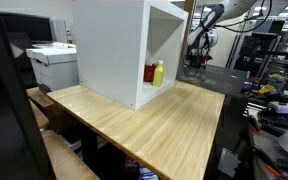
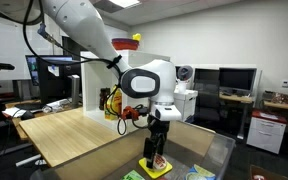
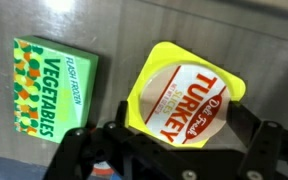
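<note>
- In an exterior view, the arm [image 1: 206, 25] stands far back, past the end of the wooden counter [image 1: 154, 125]. The claw [image 1: 195, 62] hangs low there, too small to tell how its jaws stand. A white cabinet [image 1: 109, 45] sits on the wooden counter with its open side showing. A red bottle [image 1: 149, 73] and a yellow bottle [image 1: 158, 72] stand side by side on its lower shelf.
- In an exterior view from the other end, the arm [image 2: 89, 35] bends down and the claw [image 2: 156, 150] points straight down over the turkey pack [image 2: 156, 167]. The pack, a yellow tray, lies on the grey counter [image 2: 219, 155]. The fingertips are right at the pack, but contact cannot be made out. A green vegetables box [image 2: 134, 175] lies just beside the pack at the picture's lower edge.
- In the wrist view, the claw [image 3: 172, 138] is spread wide. Its dark fingers [image 3: 84, 155] stand to either side of the near edge of the turkey pack [image 3: 189, 90]. The pack lies flat, lid up, the word TURKEY legible. The vegetables box [image 3: 54, 85] lies apart from it on the grey counter [image 3: 114, 25], with a strip of bare surface between them.
</note>
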Controlling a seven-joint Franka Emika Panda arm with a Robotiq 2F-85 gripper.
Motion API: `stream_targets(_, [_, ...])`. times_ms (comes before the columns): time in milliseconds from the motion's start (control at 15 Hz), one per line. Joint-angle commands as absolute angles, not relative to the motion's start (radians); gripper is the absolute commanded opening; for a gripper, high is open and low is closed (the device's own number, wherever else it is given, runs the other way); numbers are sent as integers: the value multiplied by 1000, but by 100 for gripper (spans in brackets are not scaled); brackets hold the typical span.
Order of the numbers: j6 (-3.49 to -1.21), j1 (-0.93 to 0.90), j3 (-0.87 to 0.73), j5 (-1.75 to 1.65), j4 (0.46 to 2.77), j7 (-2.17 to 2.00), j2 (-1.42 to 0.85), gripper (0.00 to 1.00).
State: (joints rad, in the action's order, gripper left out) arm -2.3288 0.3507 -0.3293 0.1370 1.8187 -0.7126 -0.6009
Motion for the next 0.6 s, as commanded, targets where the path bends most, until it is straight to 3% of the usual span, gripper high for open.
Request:
stream_targets(0, [-2335,362,-321,172,1801,-664,-619,100])
stream_targets(533, [-2334,359,-328,160,1792,-664,-638,100])
